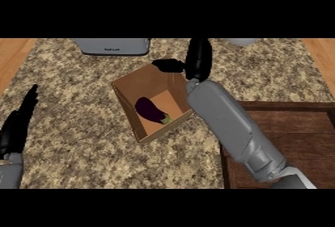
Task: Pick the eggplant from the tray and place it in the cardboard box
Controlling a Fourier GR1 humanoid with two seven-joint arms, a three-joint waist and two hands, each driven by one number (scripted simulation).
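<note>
Dark purple eggplant point(150, 110) inside open brown cardboard box point(128, 85); black right hand point(196, 57), fingers straight, empty, above far rim. Risk: withdrawing forearm nudging box.

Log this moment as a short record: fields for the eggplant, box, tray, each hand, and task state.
eggplant: dark purple eggplant lying inside the box, stem end toward the lower right
box: open cardboard box on the speckled counter, left of the tray
tray: dark wooden tray at the view's right, nothing visible on its exposed part
right hand: right hand above the box's far corner, holding nothing, fingers extended
left hand: left hand at the left edge, open, resting
task state: eggplant already in the box
</note>
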